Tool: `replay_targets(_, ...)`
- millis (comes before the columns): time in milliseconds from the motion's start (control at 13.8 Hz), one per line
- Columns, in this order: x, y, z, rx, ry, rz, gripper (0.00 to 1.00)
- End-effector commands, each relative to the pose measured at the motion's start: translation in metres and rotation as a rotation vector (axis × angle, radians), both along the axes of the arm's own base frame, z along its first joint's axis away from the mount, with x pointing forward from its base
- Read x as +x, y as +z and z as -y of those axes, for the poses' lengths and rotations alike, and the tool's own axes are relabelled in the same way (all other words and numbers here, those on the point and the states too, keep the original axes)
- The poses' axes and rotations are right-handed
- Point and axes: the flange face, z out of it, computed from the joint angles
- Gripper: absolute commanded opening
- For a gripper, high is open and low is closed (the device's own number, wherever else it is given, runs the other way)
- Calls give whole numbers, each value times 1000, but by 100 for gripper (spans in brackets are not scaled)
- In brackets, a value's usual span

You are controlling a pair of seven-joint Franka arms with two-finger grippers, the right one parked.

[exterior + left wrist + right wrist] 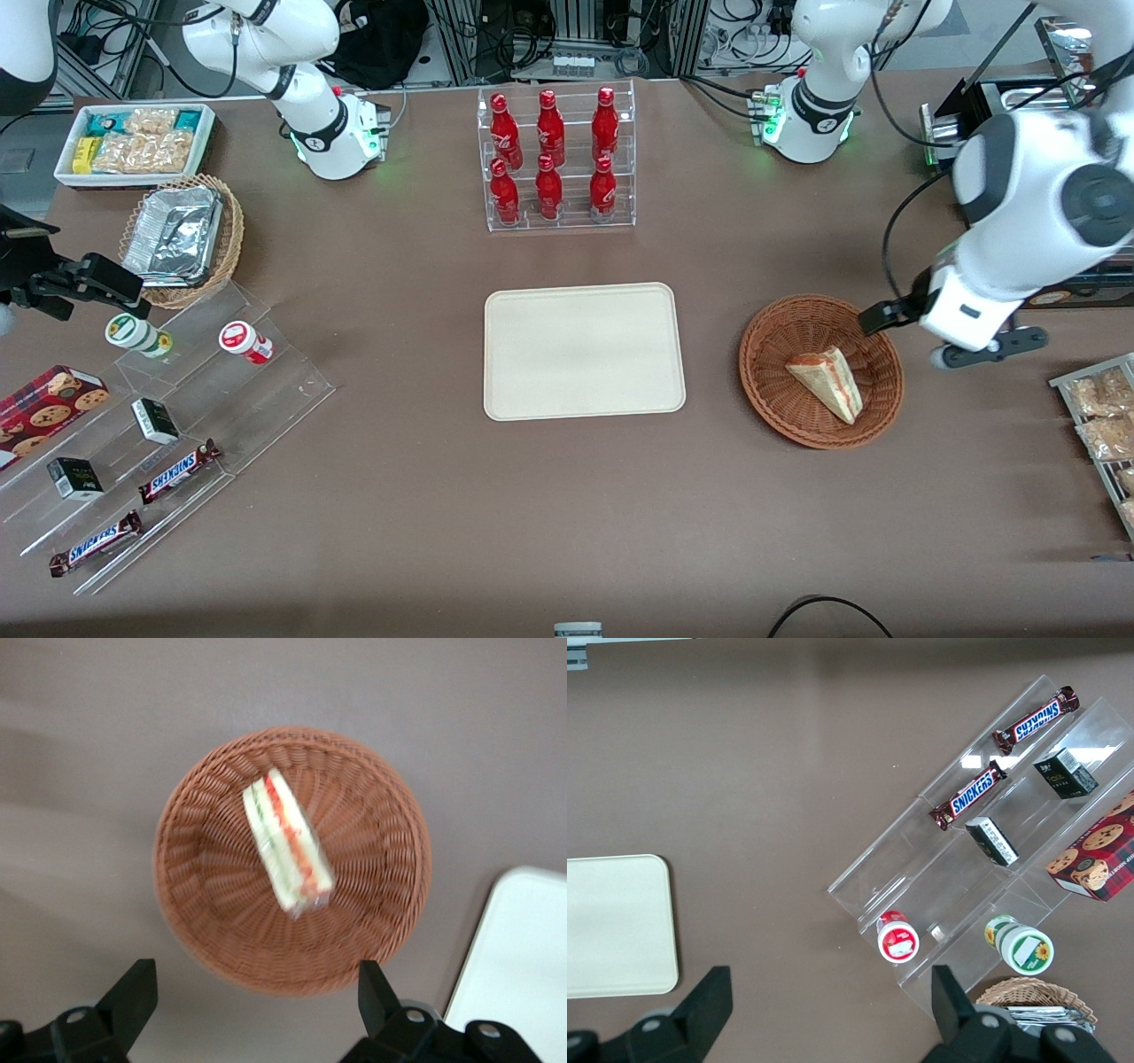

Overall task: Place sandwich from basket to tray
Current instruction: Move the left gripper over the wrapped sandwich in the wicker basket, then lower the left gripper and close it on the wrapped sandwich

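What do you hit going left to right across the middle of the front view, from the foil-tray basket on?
Tan basket of foil trays → tray → basket → sandwich → pincer, open, up beside the basket's rim.

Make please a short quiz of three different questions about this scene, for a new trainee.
1. True or false: the sandwich already lies on the tray.
2. How many red bottles stand in the clear rack? A) four B) six C) eight
3. How do the fingers of the gripper stand?

Key:
1. False; it lies in the basket.
2. B.
3. Open, with the gripper above the basket's edge, touching nothing.
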Motion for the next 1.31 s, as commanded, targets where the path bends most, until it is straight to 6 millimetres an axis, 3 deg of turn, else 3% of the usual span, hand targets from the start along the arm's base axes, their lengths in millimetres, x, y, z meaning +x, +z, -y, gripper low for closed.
replay_targets(0,-18,-32,0,9,89,58,100)
replay_targets(364,-21,-97,1,-20,303,74,100)
replay_targets(945,-13,-151,12,-59,347,79,100)
replay_targets(1091,-13,-155,15,-61,342,76,99)
replay_targets(1164,-14,-155,16,-62,340,76,83)
replay_targets(1236,-13,-155,15,-62,341,76,51)
